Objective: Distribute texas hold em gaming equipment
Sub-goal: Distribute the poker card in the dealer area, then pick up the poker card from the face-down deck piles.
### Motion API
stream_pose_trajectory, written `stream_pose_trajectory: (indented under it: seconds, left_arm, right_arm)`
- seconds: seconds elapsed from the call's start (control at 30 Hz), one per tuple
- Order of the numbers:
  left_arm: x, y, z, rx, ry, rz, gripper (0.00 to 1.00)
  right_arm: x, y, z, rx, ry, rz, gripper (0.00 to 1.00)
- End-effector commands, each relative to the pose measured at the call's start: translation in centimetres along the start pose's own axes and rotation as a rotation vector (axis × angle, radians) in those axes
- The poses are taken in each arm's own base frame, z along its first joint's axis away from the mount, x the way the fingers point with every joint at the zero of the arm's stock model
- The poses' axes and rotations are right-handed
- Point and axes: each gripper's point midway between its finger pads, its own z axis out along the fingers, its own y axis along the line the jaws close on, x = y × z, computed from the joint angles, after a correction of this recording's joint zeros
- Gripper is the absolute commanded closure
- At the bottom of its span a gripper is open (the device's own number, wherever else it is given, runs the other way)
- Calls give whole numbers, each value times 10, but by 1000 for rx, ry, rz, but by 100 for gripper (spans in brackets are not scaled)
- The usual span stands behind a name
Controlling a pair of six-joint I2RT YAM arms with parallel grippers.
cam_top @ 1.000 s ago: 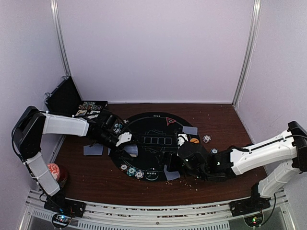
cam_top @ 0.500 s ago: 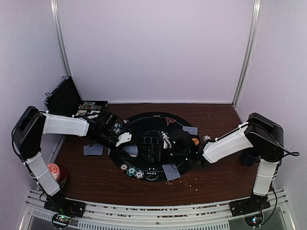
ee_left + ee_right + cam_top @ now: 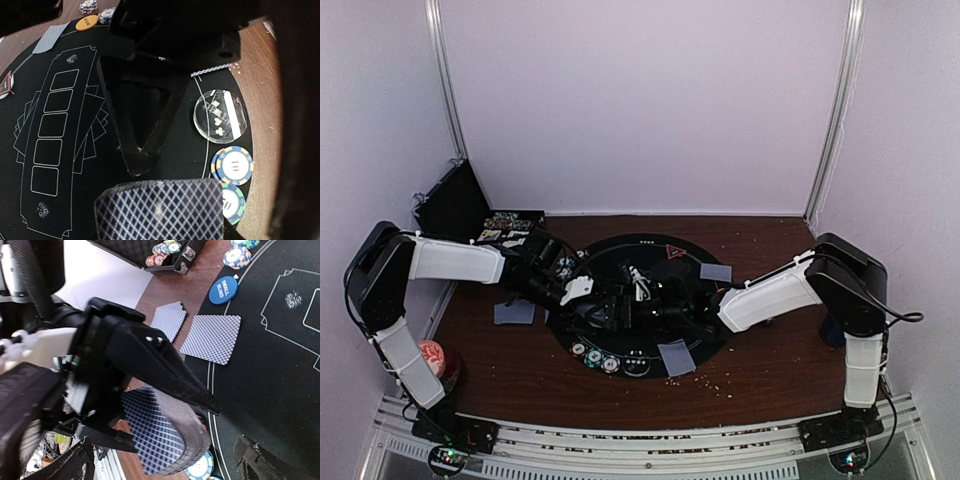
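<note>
While left gripper [image 3: 586,306] clamps grey-blue-backed playing cards [image 3: 160,210] over the black round felt mat [image 3: 650,262], right gripper [image 3: 616,308] sits spread wide alongside.

We've got the left gripper [image 3: 588,308] with its deck [image 3: 160,210] and the right gripper [image 3: 608,310] nose to nose over the mat's [image 3: 650,262] left side, chips [image 3: 595,357] and a card [image 3: 676,357] parked on its near rim, so the only open lanes are the far side and the near-right table [image 3: 770,370].

A robot lab booth: plain white walls [image 3: 640,100] fill the upper frame, metal posts [image 3: 835,110] at the corners, a rail [image 3: 640,452] along the bottom edge.
</note>
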Motion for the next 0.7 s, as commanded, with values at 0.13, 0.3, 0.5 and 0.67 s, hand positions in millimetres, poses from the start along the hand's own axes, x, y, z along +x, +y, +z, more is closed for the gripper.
stream_pose_trajectory:
  seconds: [0.13,0.3,0.5,0.67]
  left_arm:
    - [-17,0,-6,2,-51,55,57]
    - [-19,-1,-7,7,-55,59,57]
    - [-18,-1,-7,7,-55,58,57]
    - [-19,-1,-7,7,-56,56,57]
  right_arm:
    - [-18,-16,4,17,-40,26,6]
    - [-22,-21,8,-9,-40,51,10]
    - [-18,-25,19,-16,-6,50,11]
    - [-15,-28,23,-15,10,45,11]
